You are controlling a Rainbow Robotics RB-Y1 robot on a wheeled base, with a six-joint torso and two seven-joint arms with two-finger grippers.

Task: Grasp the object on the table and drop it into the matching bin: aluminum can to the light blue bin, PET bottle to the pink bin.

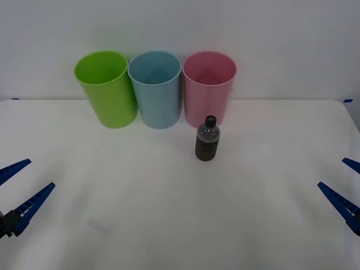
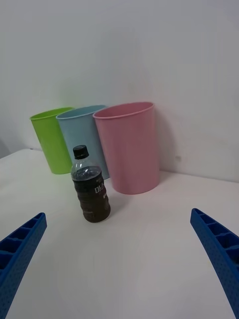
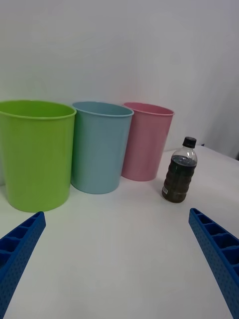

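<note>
PET bottle (image 1: 207, 139) upright on table (image 1: 112, 225), just before pink bin (image 1: 208, 87). Left end effector (image 1: 17, 188) and right end effector (image 1: 344, 188) both spread open, raised at table's sides, well apart from bottle.

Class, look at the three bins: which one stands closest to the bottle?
The pink bin, at the robot's right end of the row; the PET bottle stands just before it, unlike the light blue bin and lime green bin.

A bare test setup, lab-like: a plain white table (image 1: 112, 225) against a blank white wall (image 1: 281, 34), with three colour-coded bins lined up at twelve o'clock and nothing homely around.
</note>
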